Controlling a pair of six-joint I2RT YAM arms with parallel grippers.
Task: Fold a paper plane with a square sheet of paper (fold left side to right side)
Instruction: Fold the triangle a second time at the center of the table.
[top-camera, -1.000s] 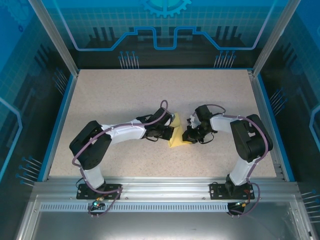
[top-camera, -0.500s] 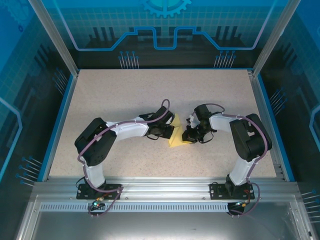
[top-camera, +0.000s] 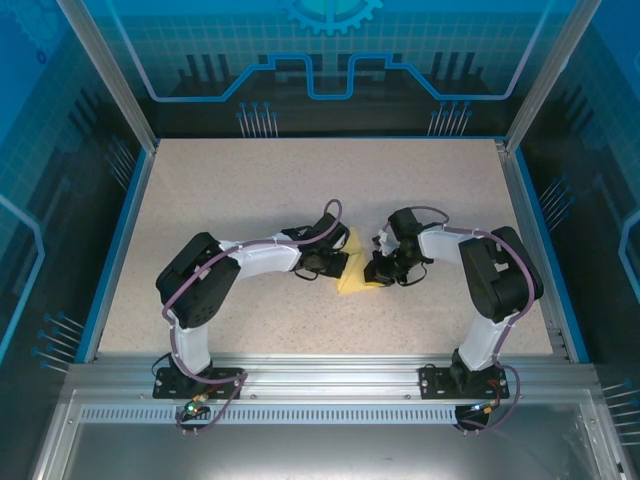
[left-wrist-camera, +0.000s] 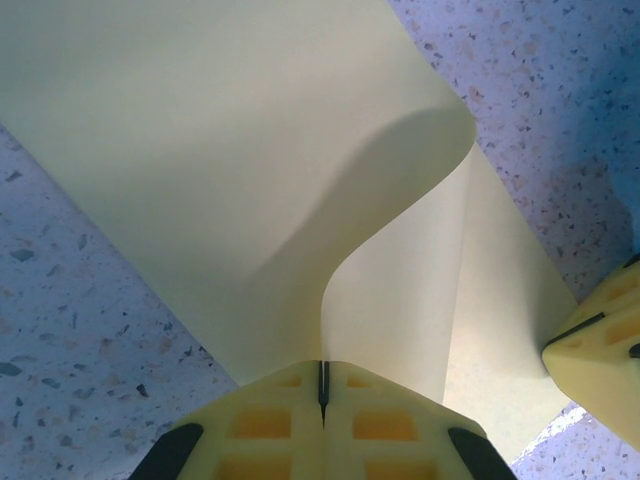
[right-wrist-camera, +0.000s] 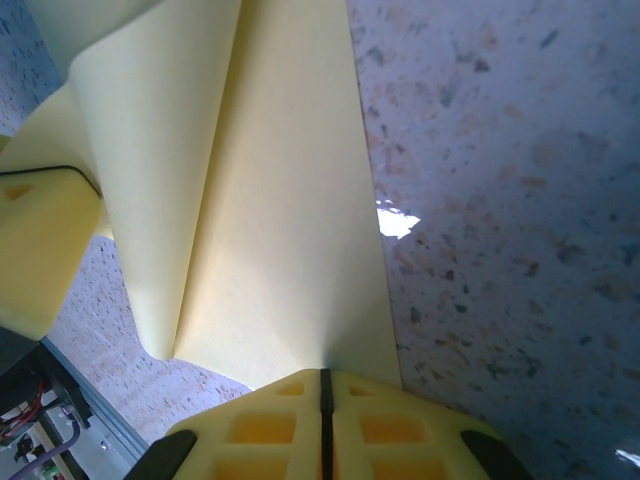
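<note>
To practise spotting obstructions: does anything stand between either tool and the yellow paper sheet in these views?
Nothing visible does. The left tool and the right tool are each shut directly on an edge of the paper, which lies partly folded and curling on the speckled table.

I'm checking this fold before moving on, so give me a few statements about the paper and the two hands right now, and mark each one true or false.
1. The left hand is shut on the sheet of paper. True.
2. The right hand hangs open above the table. False: it is shut on the sheet too.
3. The sheet lies completely flat. False: part of it curls upward.
4. The sheet sits between the two hands. True.
</note>
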